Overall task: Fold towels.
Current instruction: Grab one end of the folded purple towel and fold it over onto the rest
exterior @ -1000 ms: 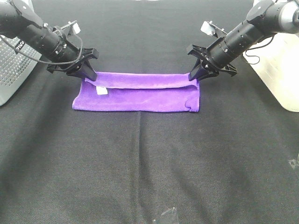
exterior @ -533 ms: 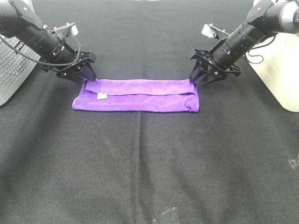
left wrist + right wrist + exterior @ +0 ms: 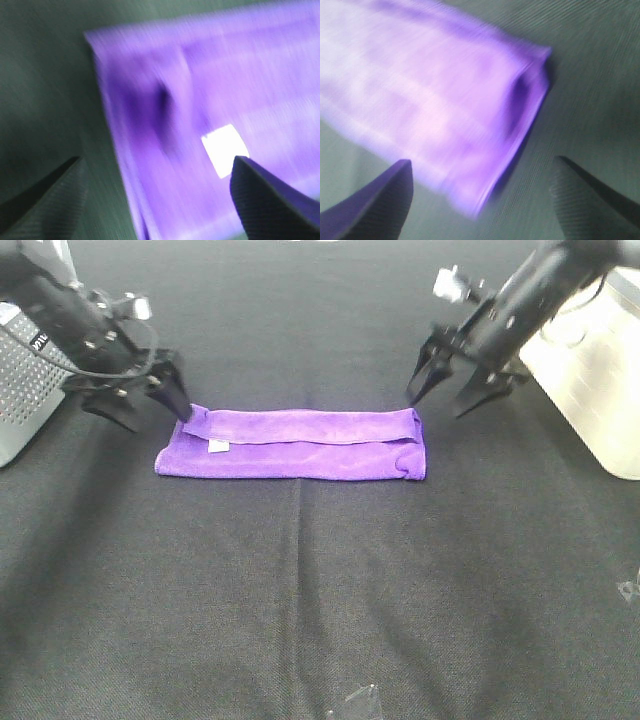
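The purple towel (image 3: 295, 442) lies folded into a long flat strip on the black table, its white tag (image 3: 214, 446) near the left end. My left gripper (image 3: 158, 412) is open and empty, just above and left of the towel's left end. My right gripper (image 3: 441, 402) is open and empty, just above and right of the towel's right end. The left wrist view shows the towel's left end (image 3: 190, 115) with the tag (image 3: 225, 146) between the spread fingers. The right wrist view shows the folded right end (image 3: 470, 115), blurred.
A grey perforated box (image 3: 25, 380) stands at the left edge. A pale bin (image 3: 590, 380) stands at the right edge. The black cloth-covered table (image 3: 320, 590) spreads wide in front of the towel.
Both grippers have let go of the towel's far corners, opened, and drawn outward. The upper layer now lies flat on the strip.
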